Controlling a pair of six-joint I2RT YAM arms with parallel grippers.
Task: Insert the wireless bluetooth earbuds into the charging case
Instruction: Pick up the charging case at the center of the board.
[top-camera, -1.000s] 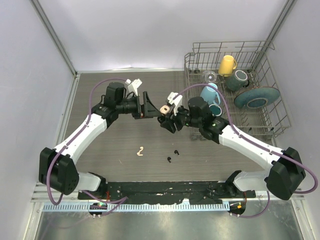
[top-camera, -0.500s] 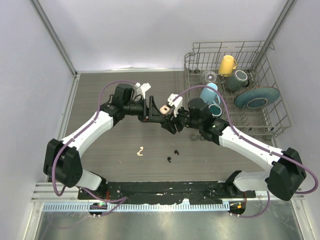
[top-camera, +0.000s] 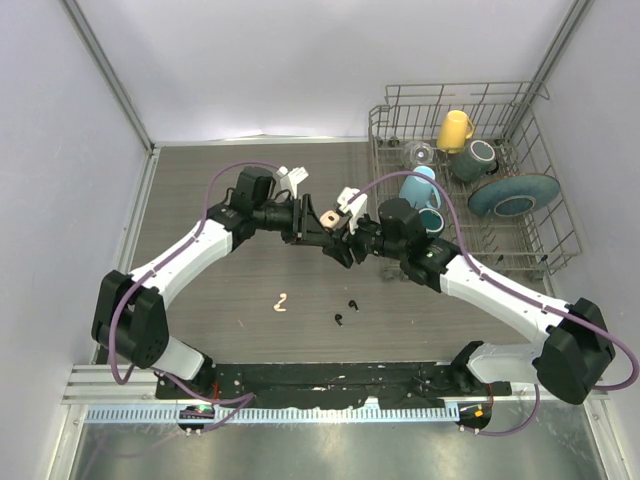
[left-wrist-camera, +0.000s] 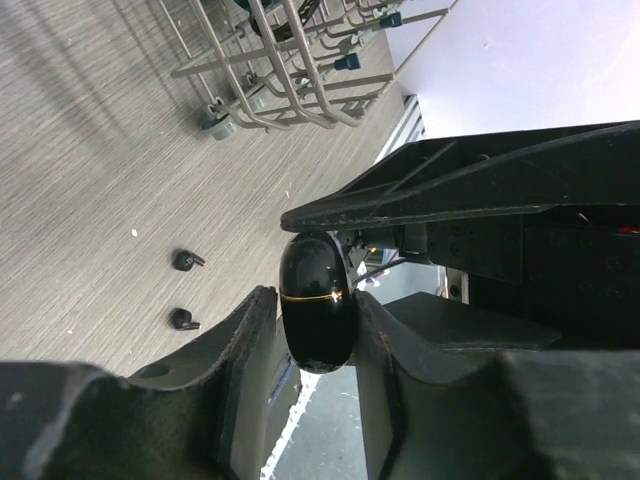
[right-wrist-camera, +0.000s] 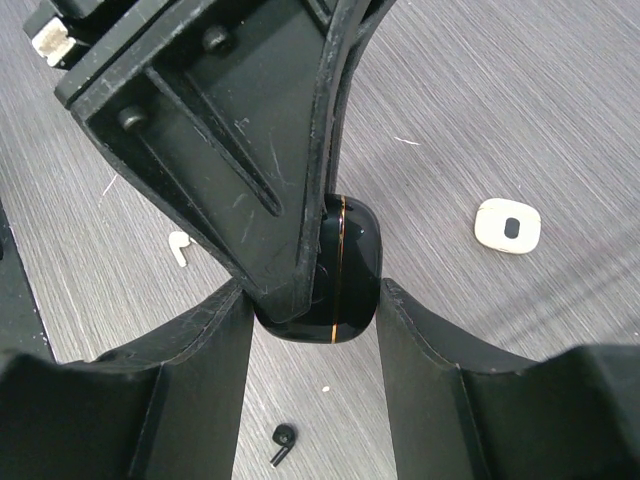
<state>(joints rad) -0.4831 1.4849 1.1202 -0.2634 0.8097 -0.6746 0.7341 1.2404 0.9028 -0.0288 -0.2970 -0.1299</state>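
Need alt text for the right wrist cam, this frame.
A glossy black charging case with a gold seam is clamped between the fingers of the right gripper, a finger of the left gripper overlapping it from above. On the wood-grain table behind lie a white earbud, a black earbud and a white rounded object.

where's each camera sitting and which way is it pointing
Top: fixed above and behind the bases, looking down on the table; both arms whole, left gripper meeting right gripper mid-table.
Left wrist: on the left arm, facing along its fingers at the black case, rack beyond.
Right wrist: on the right arm, facing down past its fingers at the case, table below.
Shared: both wrist views show the case and a black earbud.
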